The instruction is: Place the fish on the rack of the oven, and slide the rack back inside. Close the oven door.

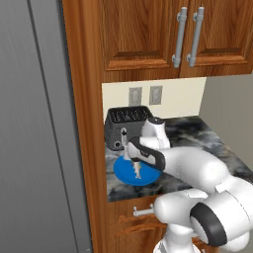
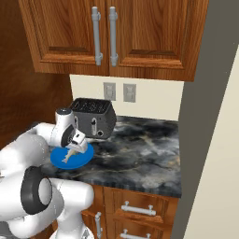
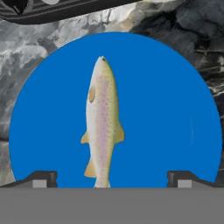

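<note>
- Lying flat in the middle of the round blue plate (image 3: pixel 175 109), the slim silvery-tan fish (image 3: pixel 102 127) is pointing its length along the hand's view, so the fingers can close across its narrow body.
- The white arm's two-finger gripper (image 3: pixel 109 179) is hanging just above the fish with fingers spread wide, one on each side, holding nothing.
- The plate is sitting on the dark marbled stone counter (image 2: pixel 140 154), just in front of the black slotted toaster (image 2: pixel 93 116).
- I am judging that the pickup is not yet done.
</note>
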Tool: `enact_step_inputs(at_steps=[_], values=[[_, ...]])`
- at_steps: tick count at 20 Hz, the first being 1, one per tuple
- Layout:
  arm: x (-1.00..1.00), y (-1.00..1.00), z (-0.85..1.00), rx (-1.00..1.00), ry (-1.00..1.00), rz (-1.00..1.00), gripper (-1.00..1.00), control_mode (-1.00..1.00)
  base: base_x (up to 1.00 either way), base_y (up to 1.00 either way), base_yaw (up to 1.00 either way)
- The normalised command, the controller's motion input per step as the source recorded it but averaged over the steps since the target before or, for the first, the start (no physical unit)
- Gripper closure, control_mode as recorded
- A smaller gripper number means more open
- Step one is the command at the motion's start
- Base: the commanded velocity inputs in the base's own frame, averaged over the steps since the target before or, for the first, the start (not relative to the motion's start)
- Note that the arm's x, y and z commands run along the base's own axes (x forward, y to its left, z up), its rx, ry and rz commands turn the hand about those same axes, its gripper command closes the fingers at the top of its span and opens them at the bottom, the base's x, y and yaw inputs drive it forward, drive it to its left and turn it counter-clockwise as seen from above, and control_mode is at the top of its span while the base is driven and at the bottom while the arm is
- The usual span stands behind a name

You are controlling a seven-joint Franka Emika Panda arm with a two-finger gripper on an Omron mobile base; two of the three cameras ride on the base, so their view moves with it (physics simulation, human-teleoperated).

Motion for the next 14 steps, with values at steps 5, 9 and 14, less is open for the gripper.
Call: enact_step_inputs(at_steps=[5,9,14], values=[[0.32,0.03,-0.21,0.00,0.02,-0.01,-1.00,-1.00,0.00,0.00,0.00],[0.36,0.00,-0.23,0.00,0.00,-0.01,-1.00,-1.00,0.00,0.00,0.00],[0.33,0.04,-0.34,0.00,0.00,-0.01,-1.00,-1.00,0.00,0.00,0.00]])
